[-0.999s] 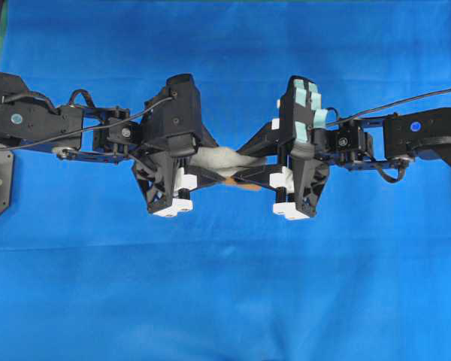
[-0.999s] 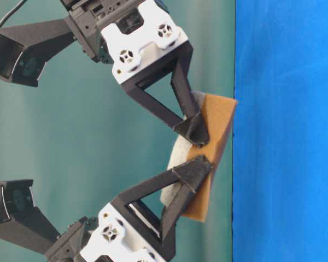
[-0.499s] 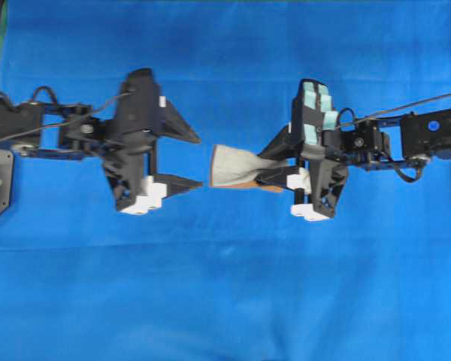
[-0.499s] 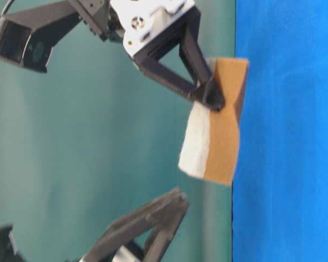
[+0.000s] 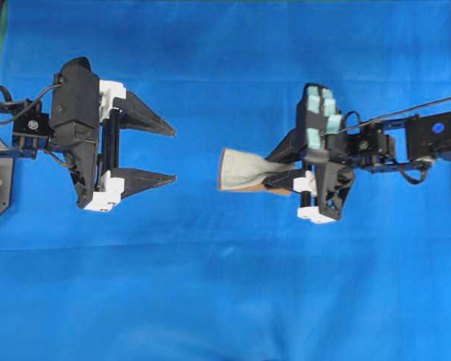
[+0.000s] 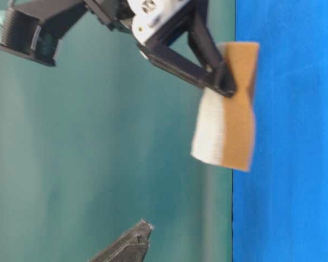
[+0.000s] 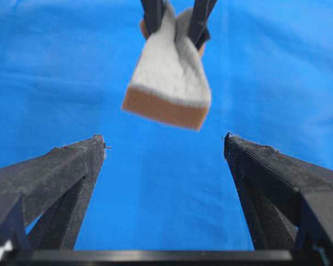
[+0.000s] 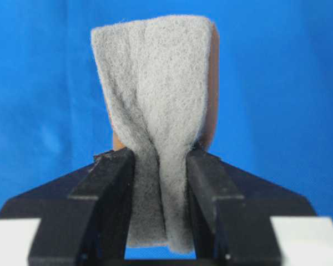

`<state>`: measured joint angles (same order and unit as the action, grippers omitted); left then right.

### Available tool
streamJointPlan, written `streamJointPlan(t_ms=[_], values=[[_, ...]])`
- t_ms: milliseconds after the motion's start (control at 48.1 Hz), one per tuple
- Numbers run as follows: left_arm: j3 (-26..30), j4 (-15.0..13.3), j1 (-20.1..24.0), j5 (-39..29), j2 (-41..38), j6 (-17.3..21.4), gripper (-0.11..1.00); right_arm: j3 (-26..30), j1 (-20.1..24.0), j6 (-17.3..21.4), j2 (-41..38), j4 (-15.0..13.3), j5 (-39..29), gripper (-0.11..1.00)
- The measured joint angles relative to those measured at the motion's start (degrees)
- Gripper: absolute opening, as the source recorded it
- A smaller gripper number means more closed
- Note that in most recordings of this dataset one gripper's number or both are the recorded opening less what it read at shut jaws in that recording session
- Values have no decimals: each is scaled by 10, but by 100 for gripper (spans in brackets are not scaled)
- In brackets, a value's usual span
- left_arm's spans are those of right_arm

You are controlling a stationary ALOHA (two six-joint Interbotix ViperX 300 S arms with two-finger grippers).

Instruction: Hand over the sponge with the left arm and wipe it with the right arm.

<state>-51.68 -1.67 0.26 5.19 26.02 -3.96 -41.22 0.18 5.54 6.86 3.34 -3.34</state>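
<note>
Now pinched at one end by right gripper (image 5: 286, 179), sponge (image 5: 242, 170) folded; left gripper (image 5: 169, 155) spread, empty; could slip out when wiping.

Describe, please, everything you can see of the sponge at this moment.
The sponge is a small rectangular pad, fuzzy grey-white on one face with an orange-brown layer behind. The right gripper pinches one end, creasing it lengthwise; the free end sticks out toward the open left gripper, which is apart from it. It hangs above the blue cloth.
</note>
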Motion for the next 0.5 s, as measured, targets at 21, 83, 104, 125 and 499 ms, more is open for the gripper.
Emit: streamJointPlan(t_ms=[21, 83, 104, 125, 499], values=[[0, 0, 0, 0, -1, 0, 86, 2, -1, 0, -6, 0, 1, 35], [0, 0, 0, 0, 0, 0, 86, 5, -4, 0, -23, 0, 1, 35], [0, 0, 0, 0, 0, 1, 86, 8, -6, 0, -32, 0, 1, 35], [0, 0, 0, 0, -1, 1, 86, 10, -7, 1, -39, 0, 1, 35], [0, 0, 0, 1, -1, 1, 86, 25, -18, 0, -142, 0, 20, 35]])
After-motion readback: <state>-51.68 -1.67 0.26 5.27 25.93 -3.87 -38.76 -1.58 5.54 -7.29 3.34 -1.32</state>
